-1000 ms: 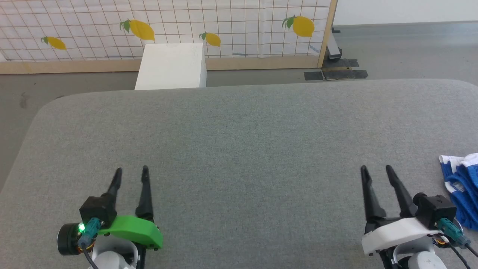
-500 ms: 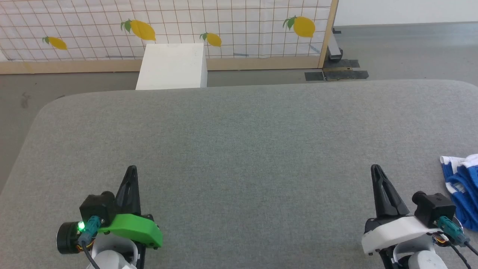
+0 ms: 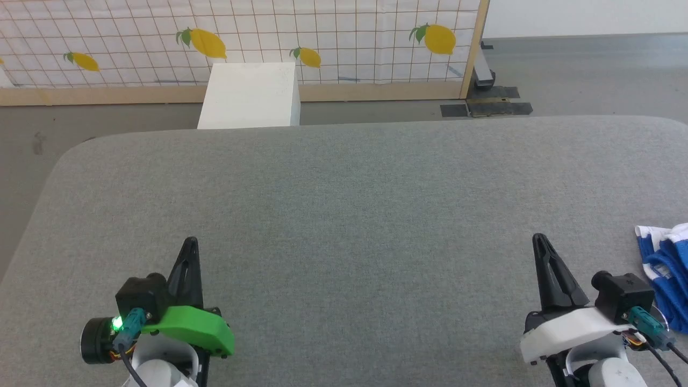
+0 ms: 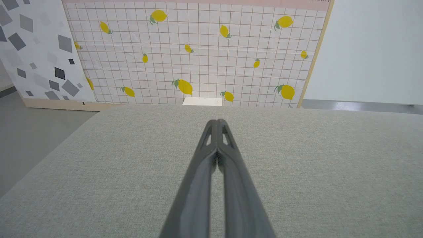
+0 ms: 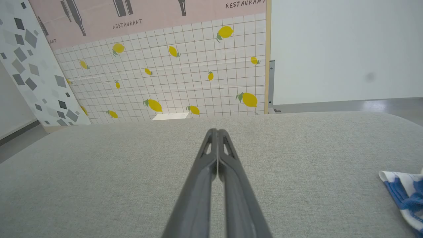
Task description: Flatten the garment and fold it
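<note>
The garment (image 3: 665, 269), bright blue fabric with white stripes, lies bunched at the far right edge of the grey table (image 3: 344, 204), partly cut off by the frame. A corner of the garment (image 5: 403, 191) shows at the lower right of the right wrist view. My right gripper (image 3: 536, 239) hovers at the lower right, to the left of the garment and apart from it, shut with nothing in it. Its two fingers (image 5: 216, 155) press together. My left gripper (image 3: 190, 243) is at the lower left, also shut and empty, its fingers (image 4: 216, 145) closed over bare table.
A white box (image 3: 248, 95) stands on the floor beyond the table's far edge. Behind it runs a tiled panel with lemon prints (image 3: 236, 37) on a wooden frame. Dark floor plates (image 3: 486, 107) lie at the back right.
Both grippers have gone from open to shut, with nothing between their fingers. The arms have stayed where they were; the head view has shifted very slightly.
</note>
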Controlling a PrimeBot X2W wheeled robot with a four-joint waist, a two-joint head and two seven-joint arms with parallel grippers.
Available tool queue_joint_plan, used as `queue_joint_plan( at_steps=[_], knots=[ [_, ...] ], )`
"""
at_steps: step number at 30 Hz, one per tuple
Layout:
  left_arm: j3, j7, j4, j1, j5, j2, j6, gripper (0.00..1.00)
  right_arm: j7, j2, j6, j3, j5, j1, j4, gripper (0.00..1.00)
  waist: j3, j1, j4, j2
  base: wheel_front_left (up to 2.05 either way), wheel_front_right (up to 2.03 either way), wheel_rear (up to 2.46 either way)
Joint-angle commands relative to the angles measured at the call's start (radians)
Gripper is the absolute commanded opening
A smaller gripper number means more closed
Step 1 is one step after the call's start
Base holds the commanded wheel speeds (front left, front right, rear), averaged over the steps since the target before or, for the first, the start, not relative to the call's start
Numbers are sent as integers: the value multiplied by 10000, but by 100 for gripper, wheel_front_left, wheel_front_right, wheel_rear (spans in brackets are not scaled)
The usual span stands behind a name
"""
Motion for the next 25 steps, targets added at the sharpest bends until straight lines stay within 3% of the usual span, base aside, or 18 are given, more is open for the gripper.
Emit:
queue_joint_plan(
  at_steps=[1,25],
  knots=[
    [-7,63,-95,137,161,-67,59,0,58,1,-3,16,-130,103,-99,0,-1,0,4,0,0,0,0],
    [-17,547,-554,312,458,-135,134,0,540,3,-6,41,-497,195,-537,0,-15,0,72,0,0,0,0]
  ],
)
